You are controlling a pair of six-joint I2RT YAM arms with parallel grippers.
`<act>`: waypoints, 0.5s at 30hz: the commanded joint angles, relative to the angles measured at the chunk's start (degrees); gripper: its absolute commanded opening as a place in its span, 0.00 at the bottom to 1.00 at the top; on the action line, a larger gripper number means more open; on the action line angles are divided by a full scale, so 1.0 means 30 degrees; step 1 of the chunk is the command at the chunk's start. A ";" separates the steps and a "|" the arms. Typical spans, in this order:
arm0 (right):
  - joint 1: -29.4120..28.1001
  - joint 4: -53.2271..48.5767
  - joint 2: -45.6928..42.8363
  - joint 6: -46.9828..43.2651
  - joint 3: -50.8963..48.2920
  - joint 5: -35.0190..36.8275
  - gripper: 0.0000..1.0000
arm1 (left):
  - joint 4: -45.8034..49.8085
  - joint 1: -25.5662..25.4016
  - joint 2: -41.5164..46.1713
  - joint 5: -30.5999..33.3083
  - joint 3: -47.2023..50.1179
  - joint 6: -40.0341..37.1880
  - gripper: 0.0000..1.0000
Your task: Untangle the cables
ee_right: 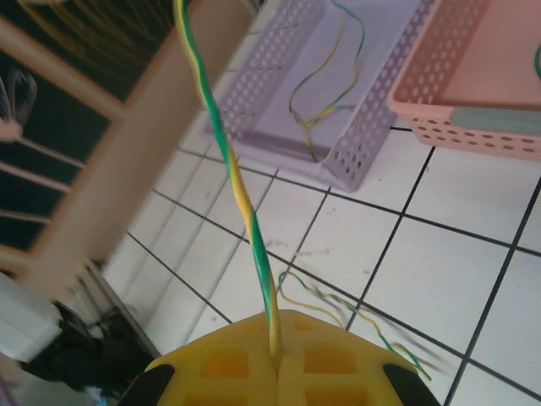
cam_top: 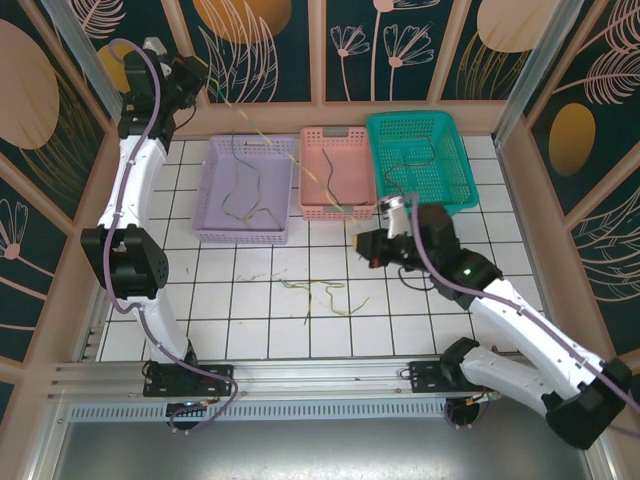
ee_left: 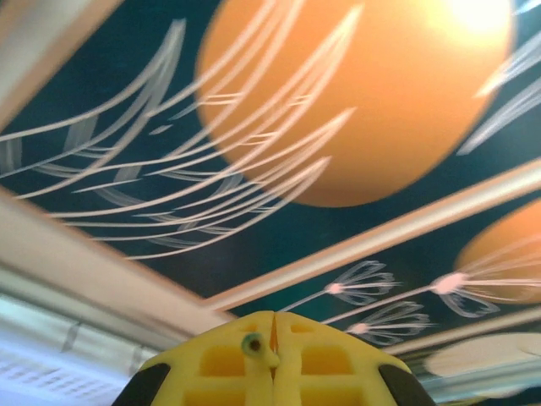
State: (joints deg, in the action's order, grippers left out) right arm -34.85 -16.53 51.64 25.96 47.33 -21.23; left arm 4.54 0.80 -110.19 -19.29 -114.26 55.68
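The left arm is raised steeply toward the back wall, the left gripper pinched shut on one end of a twisted yellow-green cable. The right arm reaches out well above the tiled table, the right gripper clamped on the other end. The cable is stretched between them above the lilac basket, and loose cables are seen on the tiles.

text: none readable | labels: none readable | brands: none readable | numbers: none readable | signs: none readable on any surface

lilac basket, pink basket, teal basket
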 commanded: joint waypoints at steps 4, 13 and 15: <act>0.5961 0.0128 -0.1978 0.5874 -0.2377 -0.9051 0.00 | -1.0931 0.1693 -0.0075 0.0134 0.1201 0.3036 0.00; 1.1542 0.4299 -0.1962 1.3548 -0.5222 -1.3876 0.00 | -1.6063 0.1697 -0.0330 -0.1785 0.2404 0.5808 0.00; 1.2037 0.4796 -0.2007 1.4633 -0.5636 -1.4363 0.00 | -1.6590 0.1696 -0.0368 -0.2098 0.2316 0.6030 0.00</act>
State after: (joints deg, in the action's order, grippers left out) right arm -2.22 2.39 46.83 59.64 34.09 -58.70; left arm -32.08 0.49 -110.67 -39.31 -106.06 71.75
